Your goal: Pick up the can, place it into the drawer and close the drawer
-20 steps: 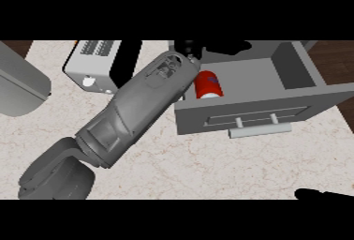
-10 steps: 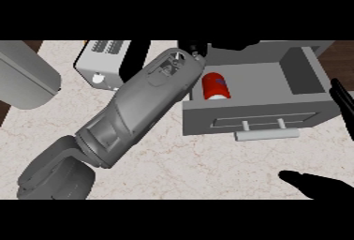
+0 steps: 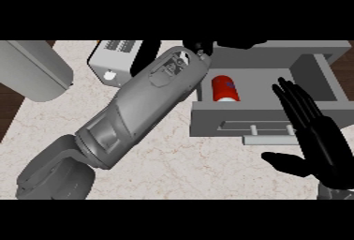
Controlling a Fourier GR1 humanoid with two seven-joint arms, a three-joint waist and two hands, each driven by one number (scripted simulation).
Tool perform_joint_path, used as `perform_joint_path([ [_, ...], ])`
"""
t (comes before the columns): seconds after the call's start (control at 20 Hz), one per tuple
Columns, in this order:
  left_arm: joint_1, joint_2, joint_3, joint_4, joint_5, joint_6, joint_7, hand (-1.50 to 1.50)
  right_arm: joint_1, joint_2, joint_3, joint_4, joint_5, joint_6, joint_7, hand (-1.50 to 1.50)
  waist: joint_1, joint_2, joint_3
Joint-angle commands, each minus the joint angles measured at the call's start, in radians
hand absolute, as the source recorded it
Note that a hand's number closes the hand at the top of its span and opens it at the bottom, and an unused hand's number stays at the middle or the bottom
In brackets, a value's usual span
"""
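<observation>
Across the counter [image 3: 159, 159], the left forearm [image 3: 138, 112] extends to the open drawer [image 3: 214, 115]; the left hand [image 3: 200, 46] is mostly hidden, so its state cannot be told. The right hand [image 3: 325, 140] stands flat beside the drawer front, fingers straight. The can [image 3: 224, 88] lies sideways inside the drawer: probably light, rigid, slick; grip its cylindrical wall.

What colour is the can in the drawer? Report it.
Red; the can lies in the open drawer, seen best in the head view.
</observation>
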Motion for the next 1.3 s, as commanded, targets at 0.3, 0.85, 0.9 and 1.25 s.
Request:
perform_joint_path([
  [0.3,0.03,0.113,-0.006,-0.144,-0.067,-0.01,0.151,-1.5,-0.133,0.106,0.002,0.417,0.158,-0.273,-0.058,-1.5,0.03,-0.007,0.001],
  [0.85,0.171,0.315,-0.039,-0.432,-0.117,-0.03,0.288,-1.5,-0.326,0.102,-0.096,0.794,0.221,-0.426,-0.096,-1.5,0.061,-0.009,0.001],
  [0.9,0.219,0.322,-0.031,-0.44,-0.112,-0.031,0.27,-1.5,-0.325,0.116,-0.089,0.817,0.243,-0.461,-0.096,-1.5,0.059,-0.006,0.0],
  [1.25,0.265,0.426,-0.024,-0.551,-0.121,-0.079,0.332,-1.5,-0.509,0.104,-0.172,1.071,0.281,-0.614,-0.112,-1.5,0.077,0.002,0.002],
])
